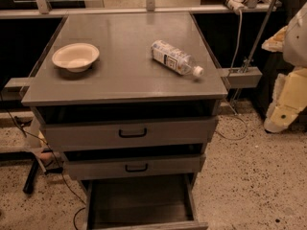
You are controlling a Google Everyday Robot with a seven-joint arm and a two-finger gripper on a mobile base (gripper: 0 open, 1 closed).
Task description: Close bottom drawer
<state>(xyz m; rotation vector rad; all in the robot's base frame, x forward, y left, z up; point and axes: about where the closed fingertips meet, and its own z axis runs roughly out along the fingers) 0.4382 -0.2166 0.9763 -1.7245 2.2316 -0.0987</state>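
- Claw (283,110) hangs off to the right; its state, open;
- bottom drawer (139,200) gapes open, down-left of claw, well apart; approach step; next, push its front inward.

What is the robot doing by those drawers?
The robot's cream-coloured pincer hangs at the right of the grey metal cabinet, touching nothing. The bottom grey metal drawer is pulled far out and not yet pushed shut. A white bowl and a clear plastic bottle sit on top.
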